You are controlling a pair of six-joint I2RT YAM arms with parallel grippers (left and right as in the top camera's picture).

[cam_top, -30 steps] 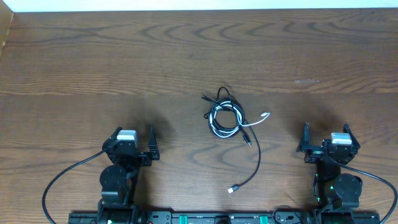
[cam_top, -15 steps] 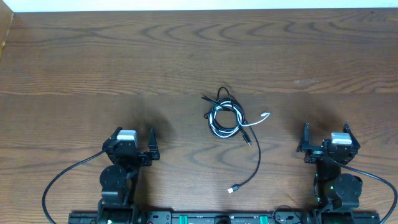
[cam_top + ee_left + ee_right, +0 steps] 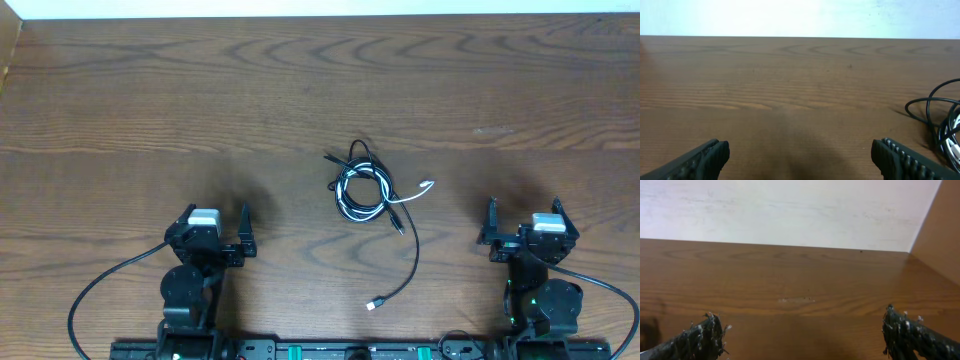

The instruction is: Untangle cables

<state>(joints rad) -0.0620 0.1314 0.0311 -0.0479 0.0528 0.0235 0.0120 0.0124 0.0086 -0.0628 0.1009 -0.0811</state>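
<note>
1. The cables [image 3: 362,190] sat knotted mid-way across the counter [image 3: 150,100], the white one coiled in with the black ones and one black tail trailing toward the near edge.
2. The left gripper [image 3: 214,222] and right gripper [image 3: 525,222] flanked them, well apart, jaws wide apart and empty. My guess is either could reach in.
3. No readable brands or writing.
</note>
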